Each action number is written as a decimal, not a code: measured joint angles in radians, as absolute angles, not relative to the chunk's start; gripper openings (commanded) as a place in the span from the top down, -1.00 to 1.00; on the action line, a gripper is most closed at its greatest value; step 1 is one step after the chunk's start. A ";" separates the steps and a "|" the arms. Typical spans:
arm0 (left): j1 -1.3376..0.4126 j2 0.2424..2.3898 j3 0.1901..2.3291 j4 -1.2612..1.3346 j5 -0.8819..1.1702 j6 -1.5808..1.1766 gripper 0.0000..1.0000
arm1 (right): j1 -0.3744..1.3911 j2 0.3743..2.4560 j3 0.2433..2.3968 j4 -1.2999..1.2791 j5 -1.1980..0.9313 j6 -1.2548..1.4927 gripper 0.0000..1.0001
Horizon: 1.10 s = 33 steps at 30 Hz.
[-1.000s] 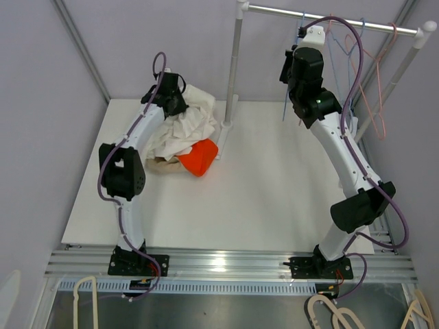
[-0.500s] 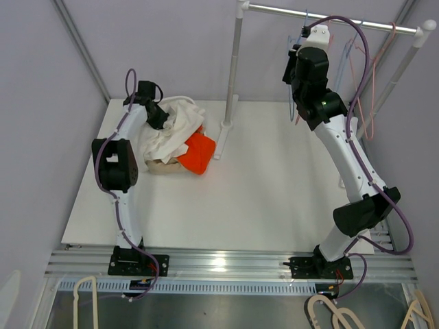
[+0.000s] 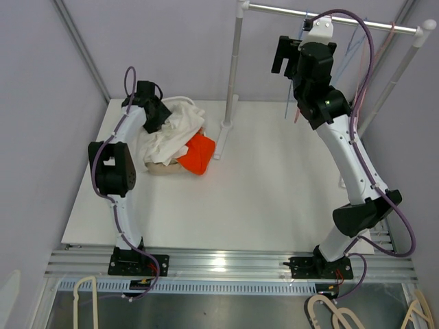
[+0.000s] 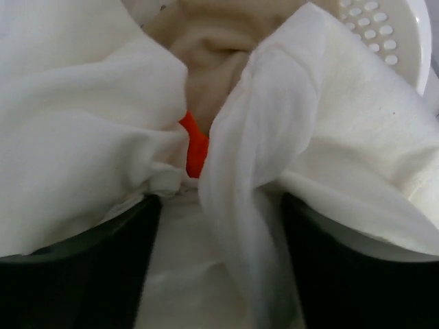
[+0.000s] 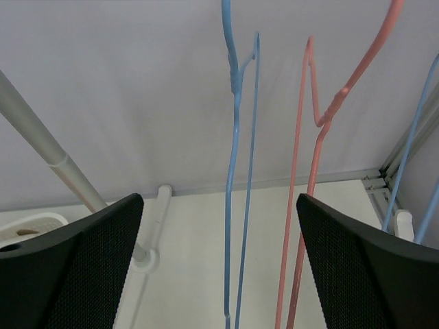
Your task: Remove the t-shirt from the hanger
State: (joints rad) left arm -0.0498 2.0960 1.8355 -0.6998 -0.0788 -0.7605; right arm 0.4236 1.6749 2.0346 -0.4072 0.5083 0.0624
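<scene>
**Shirt lies at the left gripper, far from the hangers**

The t-shirt (image 3: 171,130) is a white crumpled heap at the back left of the table (image 3: 260,199). It rests partly on an orange cloth (image 3: 199,154). No hanger is seen in it or beside it.

The left gripper (image 3: 156,116) is directly at the heap, on its back left side, and points down into it. In the left wrist view the jaws stand wide apart. A thick fold of white cloth runs between them, from near to far, but nothing pinches it, so the gripper is released.

The right gripper (image 3: 282,55) is high up by the rail (image 3: 329,19), well apart from the shirt. Its jaws are also spread and hold nothing. Ahead of it hang a blue hanger (image 5: 231,178) and a pink hanger (image 5: 293,192), both bare and hanging straight down.

I judge that the shirt is already off the hanger. Any further move on the cloth belongs to the left arm, which is much nearer. The fold lies along the gap of its jaws, so it can either close on the fold or lift away freely.
</scene>
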 measured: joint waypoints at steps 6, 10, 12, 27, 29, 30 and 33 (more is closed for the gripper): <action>-0.053 2.080 1.832 -0.704 -0.094 -0.751 -0.96 | 0.447 1.639 2.095 -0.430 0.533 0.034 -0.99; -0.058 2.079 1.832 -0.709 -0.103 -0.751 -0.99 | 0.450 1.578 2.099 -0.440 0.541 0.025 -0.99; -0.068 2.071 1.832 -0.713 -0.128 -0.746 -0.99 | 0.450 1.545 2.103 -0.442 0.542 0.023 -0.99; -0.202 1.789 1.992 -0.820 -0.318 -0.620 -0.61 | 0.453 1.452 2.086 -0.467 0.530 0.025 -0.99; -0.213 1.735 1.985 -0.818 -0.339 -0.616 -0.58 | 0.455 1.438 2.057 -0.472 0.523 0.031 -0.99; -0.224 1.702 1.963 -0.810 -0.347 -0.616 -0.59 | 0.457 1.426 2.038 -0.477 0.521 0.036 -0.99; -0.282 1.570 1.823 -0.798 -0.366 -0.611 -0.74 | 0.464 1.355 1.919 -0.472 0.495 0.065 -0.99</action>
State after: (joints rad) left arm -0.2825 1.5696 1.8229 -0.7982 -0.3664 -0.6109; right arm 0.4644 1.3548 1.9190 -0.4721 0.4946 0.0654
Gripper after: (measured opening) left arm 0.820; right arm 0.993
